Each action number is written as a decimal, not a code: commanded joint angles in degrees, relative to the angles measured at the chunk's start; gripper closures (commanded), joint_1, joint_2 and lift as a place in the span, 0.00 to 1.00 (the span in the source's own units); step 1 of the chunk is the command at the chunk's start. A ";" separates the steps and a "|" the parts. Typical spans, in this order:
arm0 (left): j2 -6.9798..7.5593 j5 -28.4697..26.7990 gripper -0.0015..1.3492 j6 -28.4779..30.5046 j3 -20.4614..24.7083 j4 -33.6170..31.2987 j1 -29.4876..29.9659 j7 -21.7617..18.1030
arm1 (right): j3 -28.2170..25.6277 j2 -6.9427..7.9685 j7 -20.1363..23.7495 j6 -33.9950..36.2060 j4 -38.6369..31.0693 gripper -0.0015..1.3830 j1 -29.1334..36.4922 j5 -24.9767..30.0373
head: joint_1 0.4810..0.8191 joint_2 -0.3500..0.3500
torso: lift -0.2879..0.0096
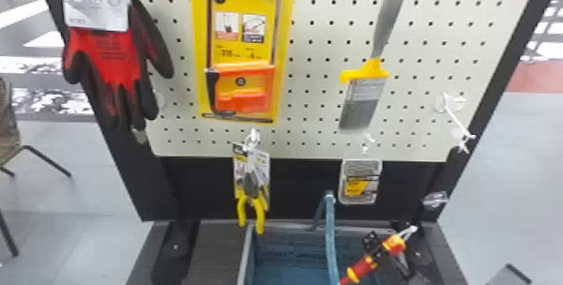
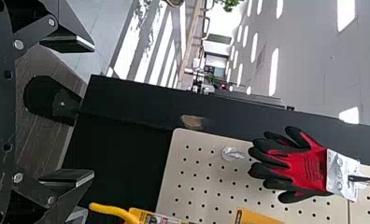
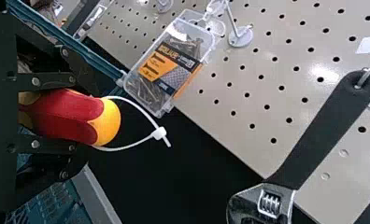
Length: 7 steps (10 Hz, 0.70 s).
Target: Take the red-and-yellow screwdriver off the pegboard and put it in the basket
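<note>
- Firstly, at the left of the head view, a chair (image 1: 9, 127) stands on grey floor (image 1: 79, 221), and bright light patches lie on the ground behind.
- The pegboard (image 1: 326, 43) is cream-coloured, in a black frame (image 1: 509, 55); below it there is a dark platform (image 1: 213, 257).
- From left to right, the board side has these goods: red-and-black work gloves (image 1: 119, 60), a packaged saw (image 1: 243, 83), yellow-handled pliers (image 1: 251, 217) on a card, and a paintbrush (image 1: 366, 95).
- The left gripper (image 2: 93, 110) has its two fingers wide apart, with only air between them.
- The right gripper (image 1: 383, 250) is clamped on the handle of the screwdriver (image 1: 362, 268), off the board, at the basket's right part; how deep it is, I cannot tell.
- The screwdriver's long axis is slanted in the head view, from low left to upper right; its yellow handle end points to the upper right and bears a white cable tie (image 3: 160, 133).
- The basket (image 1: 247, 259) has blue inner walls and a teal handle (image 1: 331, 242) which is raised.
- To the right of the pliers, a clear plastic box (image 1: 360, 183) hangs, and it contains screws.
</note>
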 commanded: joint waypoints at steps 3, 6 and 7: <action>0.28 0.23 0.24 -0.18 -0.21 0.43 -0.44 0.00 | 1.06 0.05 -0.37 4.02 0.54 0.88 -0.94 0.64 | 0.20 0.50 | 0.63; 0.28 0.32 0.24 -0.45 -0.21 0.57 -0.44 0.00 | 1.14 0.05 -0.37 3.49 2.50 0.86 -1.92 0.64 | 0.20 0.50 | 0.63; 0.28 0.32 0.24 -0.45 -0.21 0.57 -0.44 0.00 | 1.06 0.05 -0.37 2.35 3.63 0.69 -2.42 0.46 | 0.20 0.50 | 0.63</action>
